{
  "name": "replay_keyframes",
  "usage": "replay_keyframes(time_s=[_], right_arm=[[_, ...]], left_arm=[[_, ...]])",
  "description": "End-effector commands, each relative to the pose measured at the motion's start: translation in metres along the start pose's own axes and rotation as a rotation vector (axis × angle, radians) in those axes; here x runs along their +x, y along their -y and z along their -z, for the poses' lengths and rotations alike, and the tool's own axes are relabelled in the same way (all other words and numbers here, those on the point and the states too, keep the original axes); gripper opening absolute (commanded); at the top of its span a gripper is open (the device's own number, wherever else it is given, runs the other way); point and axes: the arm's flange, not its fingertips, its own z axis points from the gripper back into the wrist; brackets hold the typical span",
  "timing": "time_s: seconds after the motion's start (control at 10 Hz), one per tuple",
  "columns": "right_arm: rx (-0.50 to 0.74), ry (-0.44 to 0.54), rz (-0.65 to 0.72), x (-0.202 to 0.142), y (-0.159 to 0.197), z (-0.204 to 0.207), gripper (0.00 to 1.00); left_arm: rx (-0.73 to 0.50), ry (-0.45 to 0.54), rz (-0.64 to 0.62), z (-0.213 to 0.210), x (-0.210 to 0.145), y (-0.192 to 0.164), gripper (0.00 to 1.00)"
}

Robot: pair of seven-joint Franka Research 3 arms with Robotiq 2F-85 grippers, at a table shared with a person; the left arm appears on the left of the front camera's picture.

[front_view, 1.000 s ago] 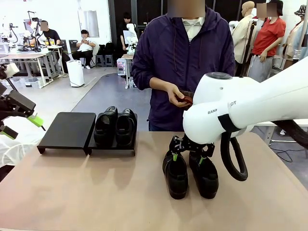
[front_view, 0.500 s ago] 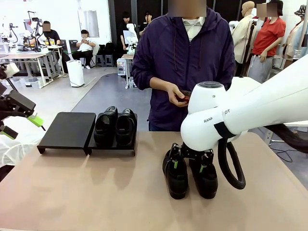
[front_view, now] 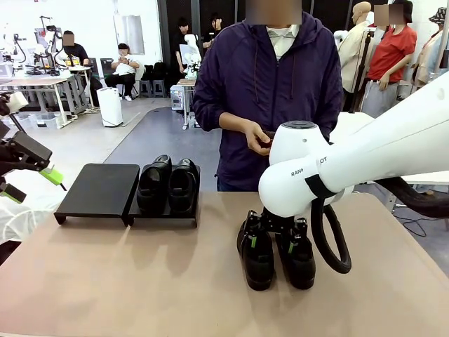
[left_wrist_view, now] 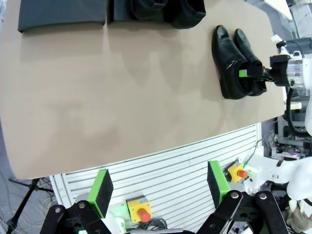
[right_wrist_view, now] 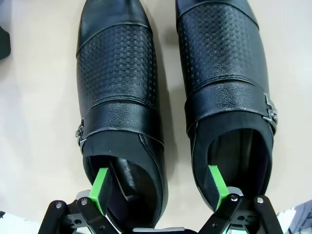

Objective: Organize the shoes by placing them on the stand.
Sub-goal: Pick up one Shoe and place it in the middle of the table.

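Two glossy black shoes [front_view: 257, 254] [front_view: 299, 254] stand side by side mid-table, toes away from me. My right gripper [front_view: 275, 233] is down at their heel ends, open. In the right wrist view one finger [right_wrist_view: 101, 187] dips into the left shoe [right_wrist_view: 119, 92] and the other into the right shoe [right_wrist_view: 226, 83], so the two inner walls lie between them. Another pair of shoes [front_view: 168, 184] sits on the right platform of the black stand [front_view: 98, 188]; its left platform is bare. My left gripper [left_wrist_view: 160, 185] hangs open and high off the table's left side, holding nothing.
A person in a purple hoodie [front_view: 270, 77] stands at the far edge behind the shoes, holding a small dark object [front_view: 269, 142] in both hands. My right arm's white body and black cable loop [front_view: 330, 235] hang over the table's right half.
My right arm has sunk and shifted slightly left, bringing its gripper lower onto the heel ends of the two shoes. The left arm and the shoes on the stand stay still.
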Motion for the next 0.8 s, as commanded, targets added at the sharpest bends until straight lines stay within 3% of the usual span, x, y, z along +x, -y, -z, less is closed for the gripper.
replay_keyframes(time_s=[0.0,0.7], right_arm=[[-0.052,0.028,-0.007,0.002,-0.008,-0.010,1.00],[-0.075,0.002,-0.074,0.006,-0.029,-0.003,1.00]], left_arm=[[-0.020,-0.003,0.011,-0.001,0.000,0.000,1.00],[-0.020,-0.003,0.011,-0.001,0.000,0.000,1.00]])
